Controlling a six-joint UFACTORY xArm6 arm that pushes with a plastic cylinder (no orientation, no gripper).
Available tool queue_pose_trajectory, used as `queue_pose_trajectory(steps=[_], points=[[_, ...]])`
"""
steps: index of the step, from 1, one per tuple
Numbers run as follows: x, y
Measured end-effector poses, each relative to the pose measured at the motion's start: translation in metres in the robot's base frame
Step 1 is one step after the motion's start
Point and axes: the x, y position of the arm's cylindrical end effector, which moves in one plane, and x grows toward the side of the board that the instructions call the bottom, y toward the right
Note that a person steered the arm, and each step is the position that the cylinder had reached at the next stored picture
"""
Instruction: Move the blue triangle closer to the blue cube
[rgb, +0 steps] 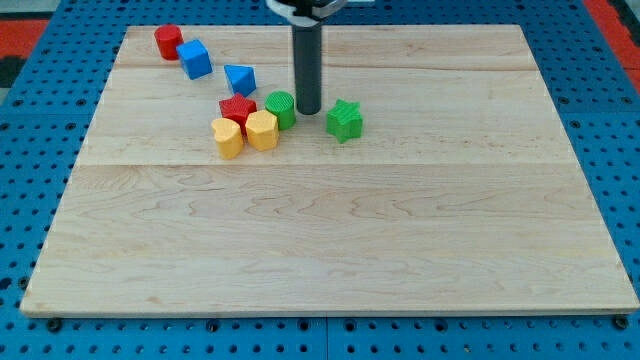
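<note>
The blue triangle (240, 78) lies on the wooden board (330, 230) near the view's top left. The blue cube (195, 59) sits a short gap up and to its left, not touching it. My tip (308, 110) rests on the board to the right of the blue triangle, between a green round block (281, 108) and a green star (344, 120). The tip is close beside the green round block and apart from the blue triangle.
A red block (168, 42) sits left of the blue cube at the board's top left. A red star (237, 109) lies just below the blue triangle. Two yellow blocks (228, 137) (261, 130) sit below the red star, next to the green round block.
</note>
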Motion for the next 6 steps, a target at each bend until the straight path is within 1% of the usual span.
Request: queue_pose_trajectory(steps=[1, 2, 3, 4, 5, 6], points=[[0.014, -0.065], [0.024, -0.115], [-0.007, -0.098], [-0.027, -0.021], [-0.032, 0.007], [-0.066, -0.04]])
